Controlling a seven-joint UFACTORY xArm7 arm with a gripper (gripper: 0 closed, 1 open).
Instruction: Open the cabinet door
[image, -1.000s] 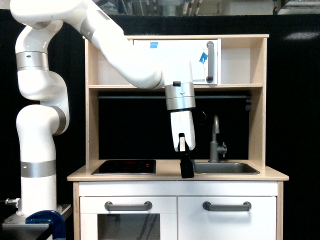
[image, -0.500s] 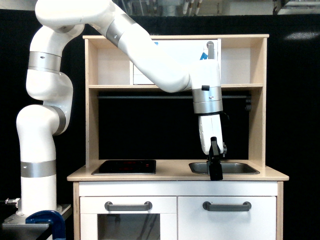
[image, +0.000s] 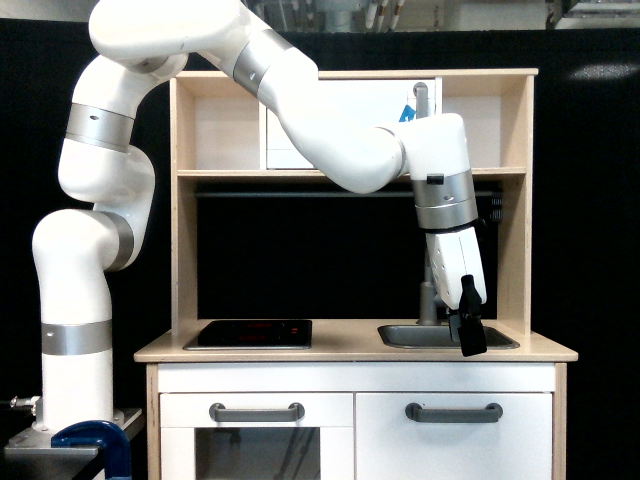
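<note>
The cabinet door (image: 455, 440) is the plain white panel at the lower right of the toy kitchen, and it sits shut. Its horizontal grey bar handle (image: 453, 411) runs near its top edge. My gripper (image: 470, 336) hangs from the white arm over the right part of the sink (image: 410, 338), pointing down and tilted slightly to the exterior view's right. It is above the countertop, a short way above the handle and slightly right of its middle. The black fingers (image: 468, 300) show edge-on as one dark shape, so the gap between them is hidden. Nothing is seen in them.
An oven door with a glass window (image: 256, 440) and its own grey handle sits left of the cabinet door. A black hob (image: 250, 333) lies on the wooden countertop (image: 545, 350). A grey tap (image: 428, 300) stands behind the gripper. An upper white door (image: 350, 105) with blue tape sits behind the arm.
The arm has swung steadily toward the exterior view's right, carrying the gripper from between hob and sink to over the sink's right part. The cabinet door has not moved.
</note>
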